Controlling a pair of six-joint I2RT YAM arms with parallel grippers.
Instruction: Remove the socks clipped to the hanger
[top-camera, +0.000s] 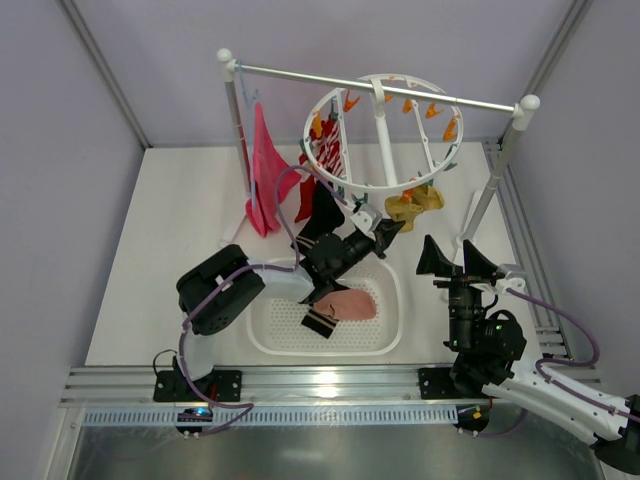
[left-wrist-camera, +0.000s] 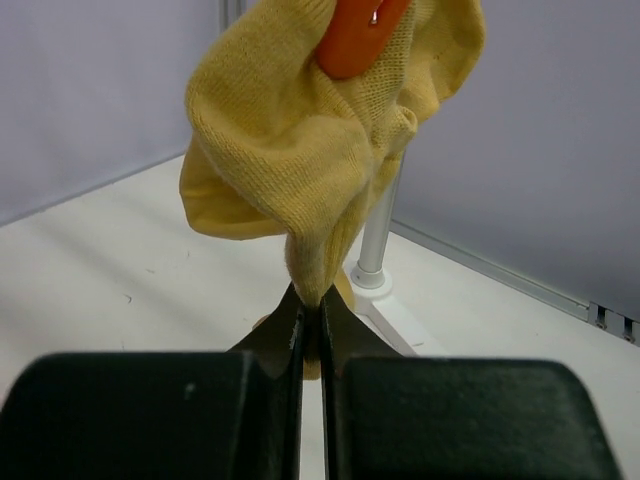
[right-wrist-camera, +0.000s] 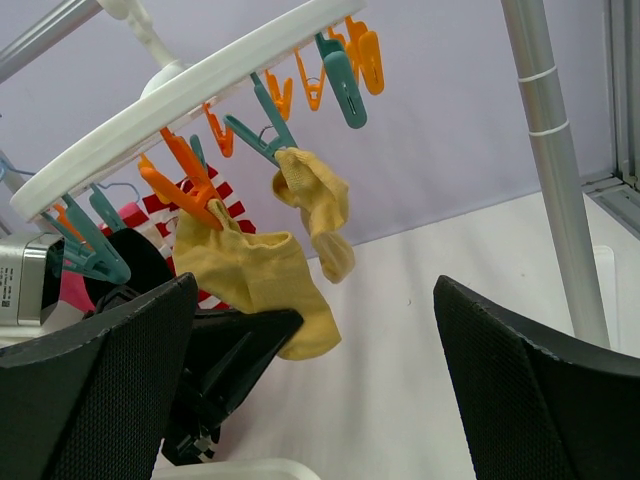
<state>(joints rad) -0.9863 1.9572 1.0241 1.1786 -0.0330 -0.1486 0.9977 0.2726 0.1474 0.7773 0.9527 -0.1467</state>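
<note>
White tabletop (top-camera: 150, 250), hanger (top-camera: 384, 150) hung on rail.
Left gripper (left-wrist-camera: 312, 320) pinched shut on mustard sock (left-wrist-camera: 300, 140) hem, sock directly above it, clipped; right gripper (top-camera: 453, 260) wide open, empty.

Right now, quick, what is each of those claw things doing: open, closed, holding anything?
Left gripper: closed, pinching the bottom of the yellow sock hanging from an orange clip.
Right gripper: open, holding nothing.

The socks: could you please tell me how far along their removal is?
Done: one pink sock and one black sock lie in the basket. In hand: the left gripper is shut on a yellow sock, still under its orange clip. Left: that sock, a second yellow sock, the striped sock and a black sock.
</note>
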